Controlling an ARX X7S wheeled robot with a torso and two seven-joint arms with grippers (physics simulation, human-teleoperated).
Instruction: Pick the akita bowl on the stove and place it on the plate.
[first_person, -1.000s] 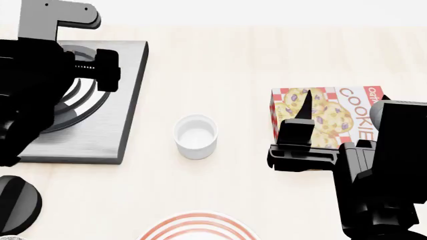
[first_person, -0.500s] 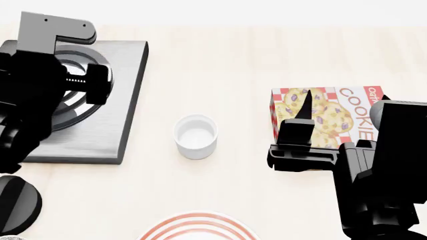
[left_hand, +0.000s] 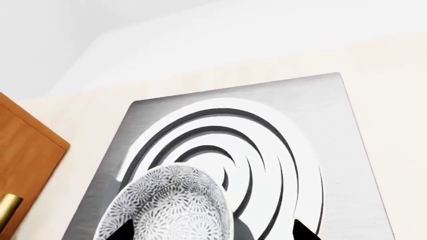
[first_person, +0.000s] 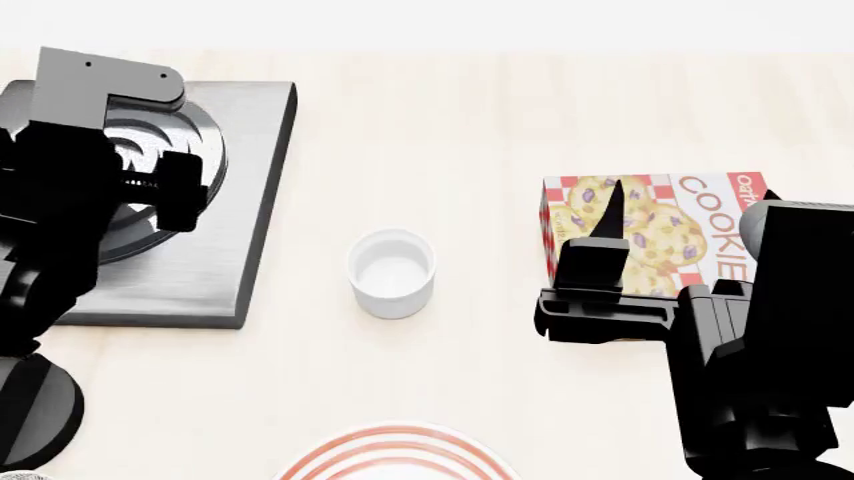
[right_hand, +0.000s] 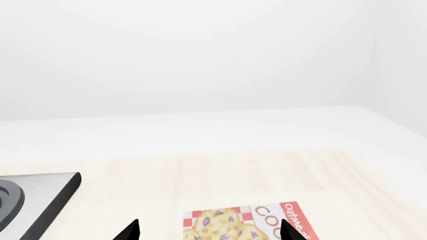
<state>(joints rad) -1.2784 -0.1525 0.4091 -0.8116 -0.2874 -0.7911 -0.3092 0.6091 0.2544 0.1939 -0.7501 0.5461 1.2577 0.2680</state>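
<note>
Risk sits mostly with the left arm. In the left wrist view the bowl (left_hand: 170, 205) stands on the stove (left_hand: 347, 150), over the near side of the burner rings. Two dark finger tips (left_hand: 127, 231) show at the frame's edge, one over the bowl and the other well out past it. So the left fingers stand open astride one side of the bowl's rim and have not closed on it. The bowl lies much nearer one tip than the other. My guess is that closing from here could shove it sideways across the smooth metal, or pinch only the rim so it tips.

In the head view the left gripper (first_person: 127, 200) hangs over the stove and hides the bowl, so depth cannot be judged from here. The plate (first_person: 396, 455) shows only as a red-striped arc at the near edge of the bench (first_person: 441, 120). A plain white cup (first_person: 392, 272) stands between stove and plate; a low carry could knock it. The right gripper (first_person: 607, 230) hovers over a cookie box (first_person: 667, 235), well apart from all this.

In the right wrist view the right finger tips (right_hand: 130, 231) are spread, with nothing between them; the box lies below.
</note>
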